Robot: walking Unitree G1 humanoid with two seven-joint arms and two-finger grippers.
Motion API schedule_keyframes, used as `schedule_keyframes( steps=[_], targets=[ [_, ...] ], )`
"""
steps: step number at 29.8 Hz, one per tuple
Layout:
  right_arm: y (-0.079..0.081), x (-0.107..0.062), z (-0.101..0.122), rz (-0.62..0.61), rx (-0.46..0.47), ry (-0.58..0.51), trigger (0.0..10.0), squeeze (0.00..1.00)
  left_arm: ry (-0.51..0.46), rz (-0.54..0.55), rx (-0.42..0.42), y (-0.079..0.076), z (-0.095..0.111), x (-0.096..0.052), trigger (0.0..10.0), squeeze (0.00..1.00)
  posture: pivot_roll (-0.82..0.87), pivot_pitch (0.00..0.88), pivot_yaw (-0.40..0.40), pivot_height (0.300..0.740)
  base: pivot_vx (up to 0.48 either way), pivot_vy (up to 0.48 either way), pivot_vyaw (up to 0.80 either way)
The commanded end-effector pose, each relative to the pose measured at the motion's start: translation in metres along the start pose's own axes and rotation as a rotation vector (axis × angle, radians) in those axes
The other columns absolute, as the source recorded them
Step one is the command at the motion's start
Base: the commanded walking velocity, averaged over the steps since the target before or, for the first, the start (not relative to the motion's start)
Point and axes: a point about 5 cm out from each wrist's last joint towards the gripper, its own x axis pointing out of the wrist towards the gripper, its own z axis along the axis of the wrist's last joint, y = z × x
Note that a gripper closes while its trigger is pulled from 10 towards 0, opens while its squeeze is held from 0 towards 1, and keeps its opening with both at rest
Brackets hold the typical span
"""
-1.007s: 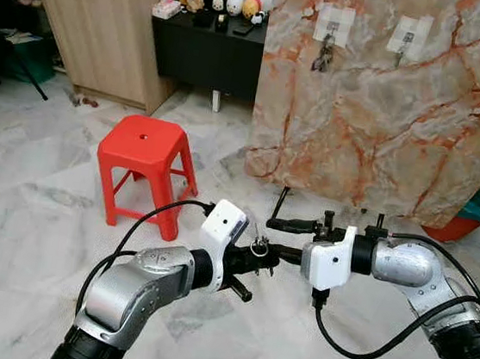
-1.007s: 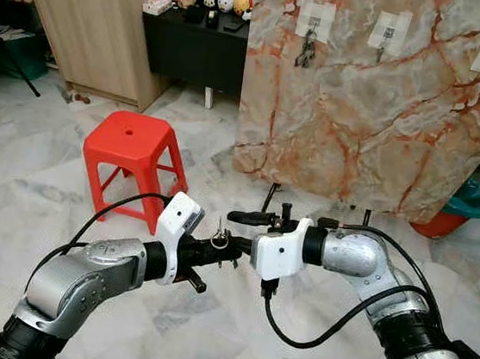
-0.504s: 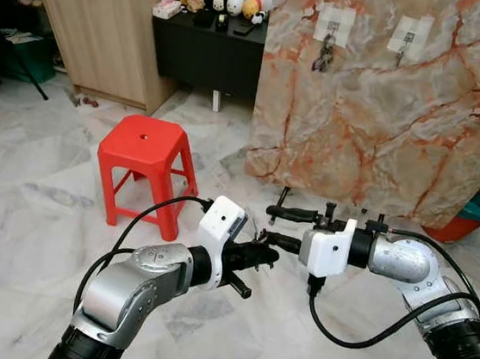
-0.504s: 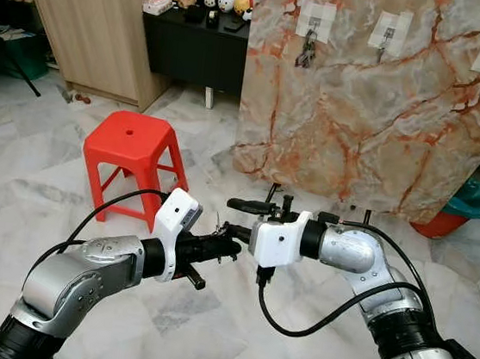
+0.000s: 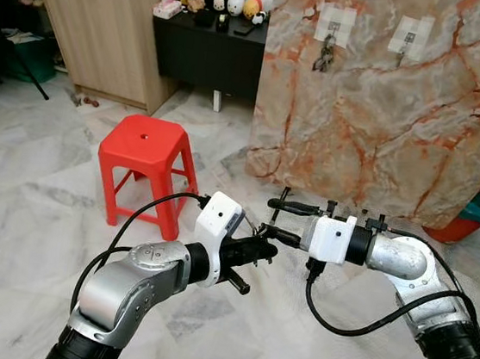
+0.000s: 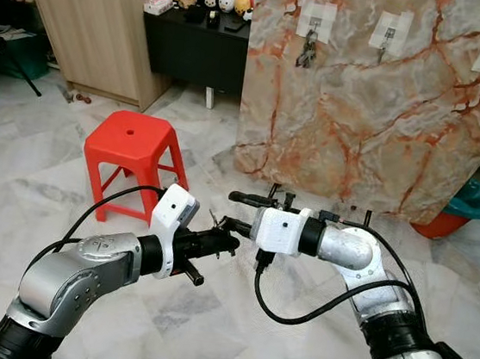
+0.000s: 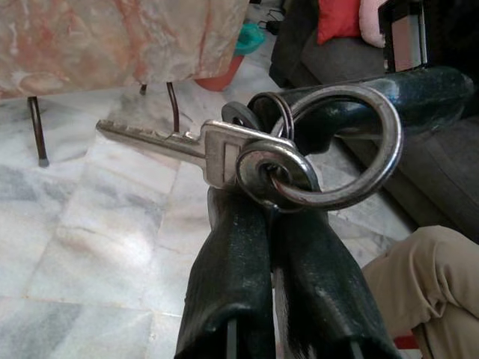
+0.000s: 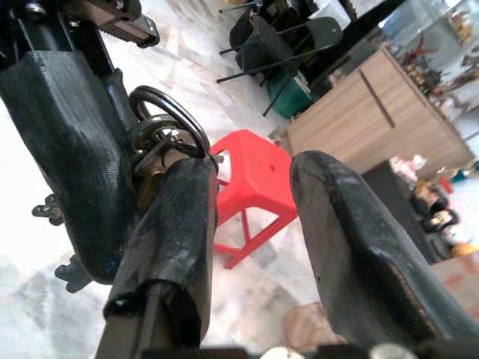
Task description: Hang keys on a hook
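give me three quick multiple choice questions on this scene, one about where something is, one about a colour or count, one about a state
1. Where is the stool?
A. on the floor left of the marble board
B. on the black cabinet
C. behind the board

2. How many hook patches on the board already hold keys?
A. none
B. one
C. three

3. How are the left gripper's fingers?
A. wide open
B. shut on the keys
C. shut on nothing

Answers:
1. A, the red stool stands on the tiles left of the board.
2. B, a bunch hangs from the leftmost patch; the other two look bare.
3. B, the left wrist view shows both fingers pinched on the key's head, with the right gripper open beside it.
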Motion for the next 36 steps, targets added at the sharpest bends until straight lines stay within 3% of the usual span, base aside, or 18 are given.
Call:
schedule_keyframes(
  steps=[1,11,25,36],
  targets=[
    [-0.015,0.0,0.018,-0.078,0.013,-0.11,10.0,0.0,0.055,-0.112,-0.01,-0.021,-0.01,0.009,10.0,0.0,0.0,0.0,-0.016,0.74,0.0,0.0,0.0],
    [-0.003,-0.004,0.019,0.042,0.167,-0.17,10.0,0.0,0.055,-0.11,-0.011,-0.021,-0.009,0.009,10.0,0.0,0.0,0.0,-0.018,0.74,0.0,0.0,0.0],
    [-0.006,-0.006,0.023,0.085,0.198,-0.183,10.0,0.0,0.058,-0.108,-0.013,-0.021,-0.01,0.008,10.0,0.0,0.0,0.0,-0.019,0.74,0.0,0.0,0.0],
    [0.007,-0.011,0.026,0.263,0.227,-0.165,10.0,0.0,0.057,-0.108,-0.014,-0.021,-0.01,0.008,10.0,0.0,0.0,0.0,-0.019,0.74,0.0,0.0,0.0]
  ],
)
